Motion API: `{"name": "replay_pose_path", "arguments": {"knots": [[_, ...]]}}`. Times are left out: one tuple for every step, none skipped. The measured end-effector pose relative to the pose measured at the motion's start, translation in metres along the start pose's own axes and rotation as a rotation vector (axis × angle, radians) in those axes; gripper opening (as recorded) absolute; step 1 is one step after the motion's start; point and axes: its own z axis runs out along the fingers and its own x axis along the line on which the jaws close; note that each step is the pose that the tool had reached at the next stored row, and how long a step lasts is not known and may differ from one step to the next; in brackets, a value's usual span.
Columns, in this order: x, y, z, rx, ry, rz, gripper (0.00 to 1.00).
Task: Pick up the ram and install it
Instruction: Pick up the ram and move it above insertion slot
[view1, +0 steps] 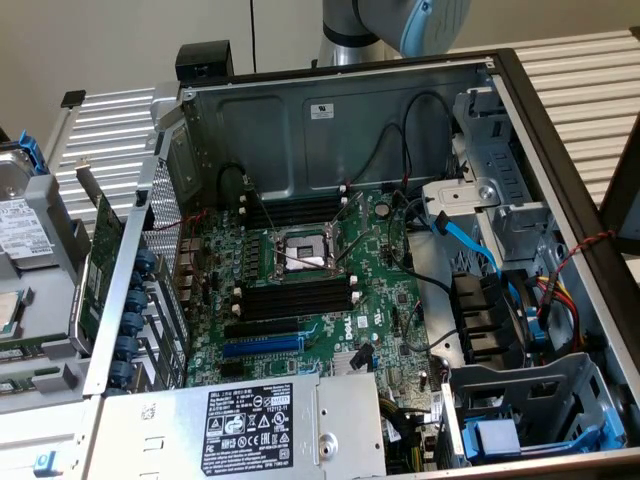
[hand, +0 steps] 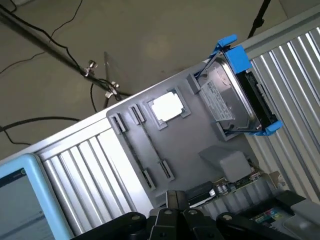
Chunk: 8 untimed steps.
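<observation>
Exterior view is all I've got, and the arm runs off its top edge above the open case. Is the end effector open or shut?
Observer: The end effector is shut, as the wrist view shows it.
Operator: What is the wrist camera looking at?
Observer: The grey parts tray, with a processor lying in a square recess.
Operator: Anything beside the processor?
Observer: Two long holders with end clips. I cannot tell whether a stick sits in either.
</observation>
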Motion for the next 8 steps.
{"name": "replay_pose_path", "arguments": {"knots": [[0.0000,0.0000,-0.0001,0.0002,-0.0003,-0.018,0.11],[0.0000,0.0000,0.0000,0.0005,-0.0006,-0.036,0.11],[0.0000,0.0000,0.0000,0.0010,-0.0009,-0.056,0.11],[0.0000,0.0000,0.0000,0.0014,-0.0009,-0.074,0.11],[0.0000,0.0000,0.0000,0.0018,-0.0010,-0.092,0.11],[0.0000,0.0000,0.0000,0.0020,-0.0009,-0.109,0.11],[0.0001,0.0002,0.0001,0.0019,-0.0007,-0.122,0.11],[0.0003,0.0005,0.0001,0.0017,-0.0004,-0.134,0.11]]}}
